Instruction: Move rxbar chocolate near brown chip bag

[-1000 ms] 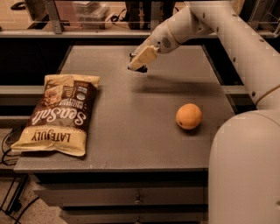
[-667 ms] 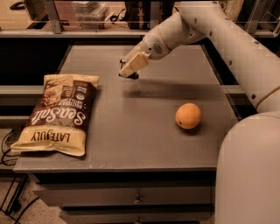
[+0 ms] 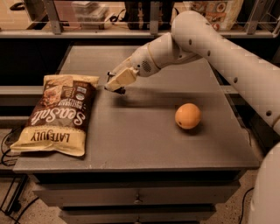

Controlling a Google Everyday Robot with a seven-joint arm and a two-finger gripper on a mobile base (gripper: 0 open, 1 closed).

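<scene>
The brown chip bag [image 3: 59, 116] lies flat at the table's left edge, with a dark brown centre and tan ends. My gripper [image 3: 117, 83] hangs low over the table just right of the bag's top right corner. It is opening around the rxbar chocolate [image 3: 120, 90], of which only a small dark edge shows beneath the tan fingers [image 3: 120, 78]. The rest of the bar is hidden by the fingers.
A round orange [image 3: 188, 116] sits on the right part of the grey table [image 3: 131, 140]. A shelf with a pale printed bag [image 3: 214, 11] runs along the back. My white arm [image 3: 218, 43] reaches in from the right over the table.
My gripper has moved left and lower with the bar, from the table's back centre to just beside the chip bag's upper right corner. The orange and the bag have not moved.
</scene>
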